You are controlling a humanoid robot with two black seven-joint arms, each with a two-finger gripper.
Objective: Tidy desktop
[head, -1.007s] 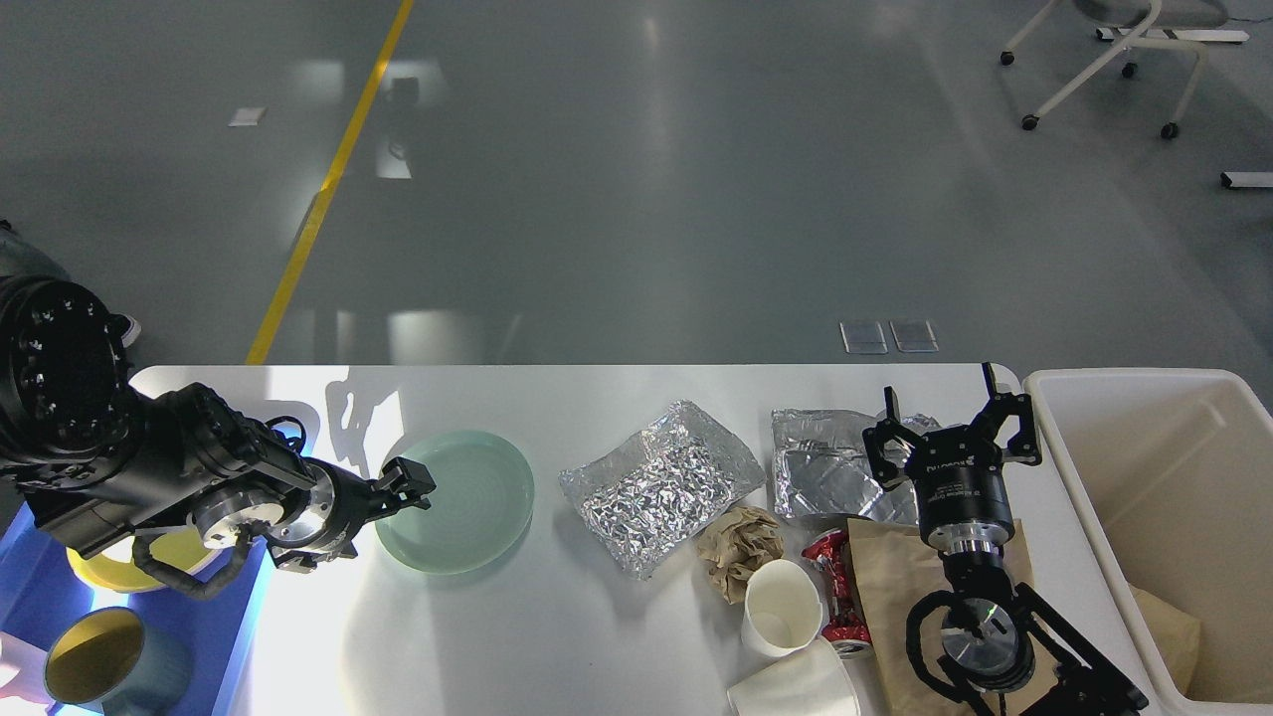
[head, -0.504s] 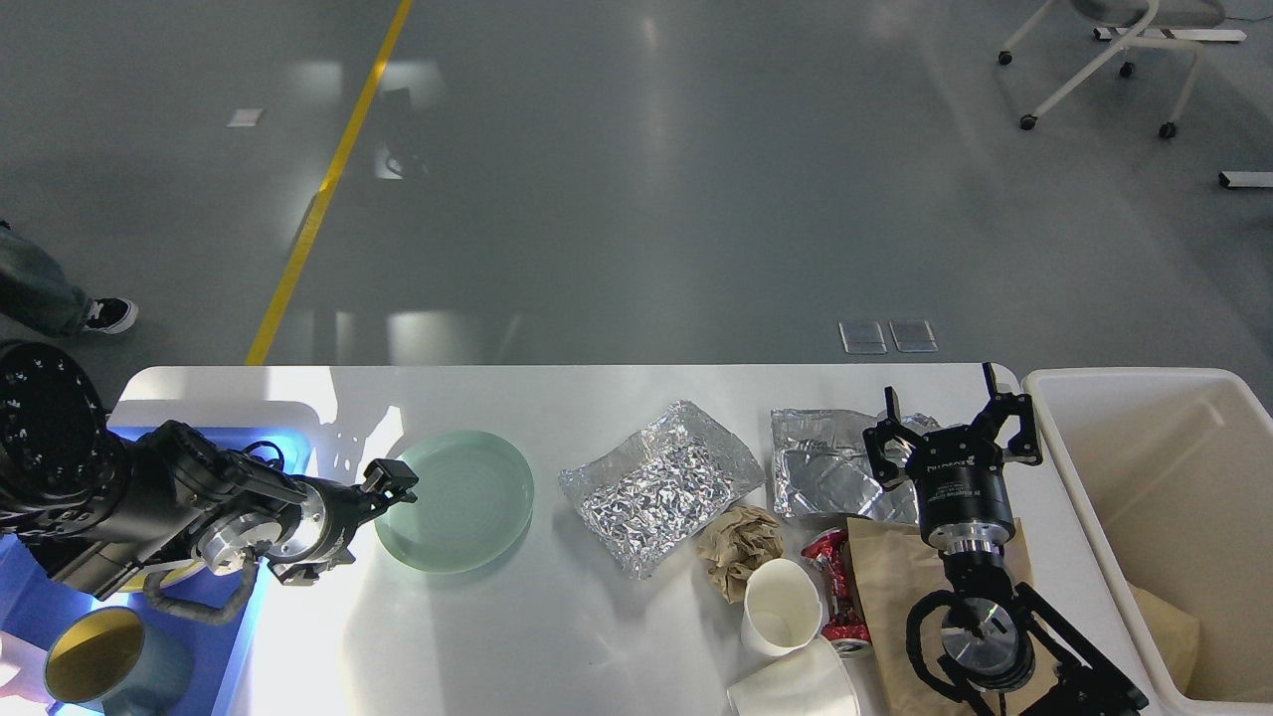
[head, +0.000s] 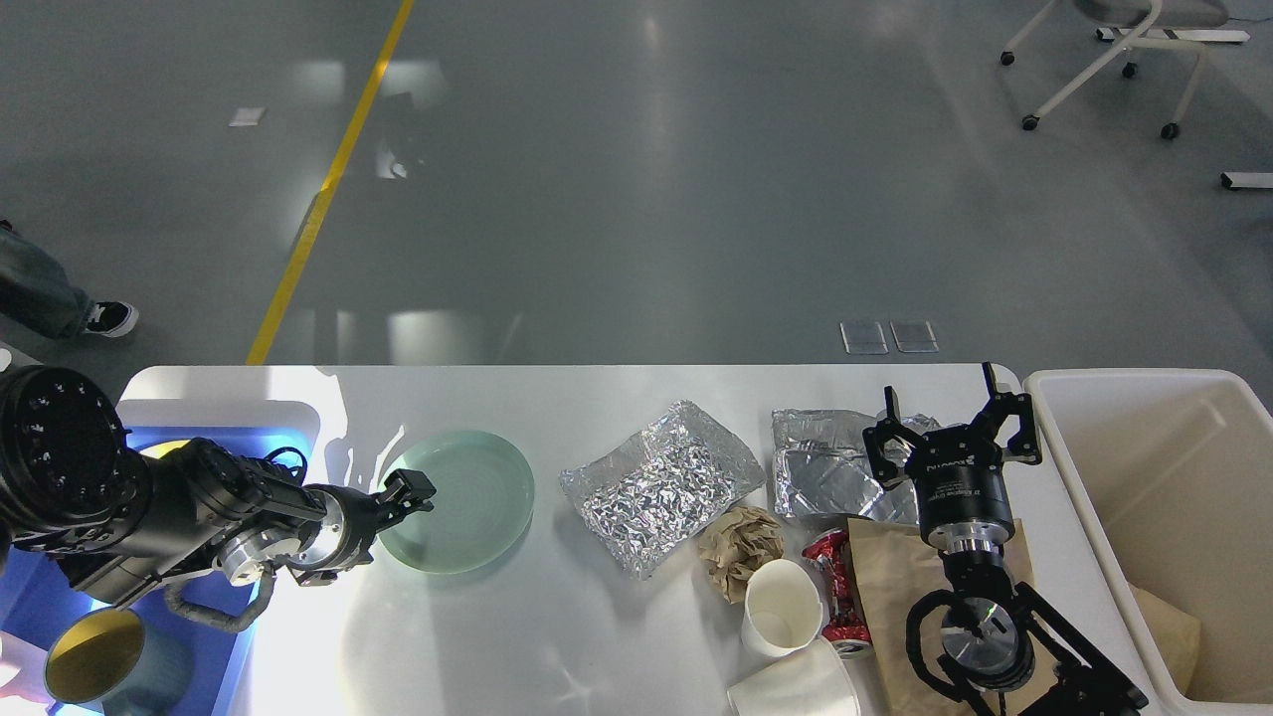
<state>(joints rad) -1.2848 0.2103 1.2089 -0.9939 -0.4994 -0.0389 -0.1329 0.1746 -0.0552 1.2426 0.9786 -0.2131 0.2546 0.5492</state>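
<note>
1. My left gripper (head: 410, 491) is reaching in from the left and sitting at the near-left rim of the green plate (head: 467, 497); it is showing small and dark, so I cannot tell how far its fingers are parted or whether they are pinching the rim.
2. My right gripper (head: 953, 423) is pointing away from me with its fingers spread wide, holding nothing, and hovering over the flat foil sheet (head: 825, 467).
3. The plate is lying flat on the desktop (head: 597, 398), left of center.
4. The desktop is stretching across the lower part of the view, between the blue tray (head: 40, 587) on the left and the beige bin (head: 1154, 517) on the right.
5. A crumpled foil packet (head: 661, 482) is lying right of the plate, with a brown paper ball (head: 741, 547) just beside its near corner.
6. Two white paper cups (head: 781, 607) are lying near the front edge, touching a crushed red can (head: 833, 577).
7. A brown paper bag (head: 890, 587) is lying under my right arm.
8. A mug (head: 109, 661) with a yellow inside is standing in the tray.
</note>
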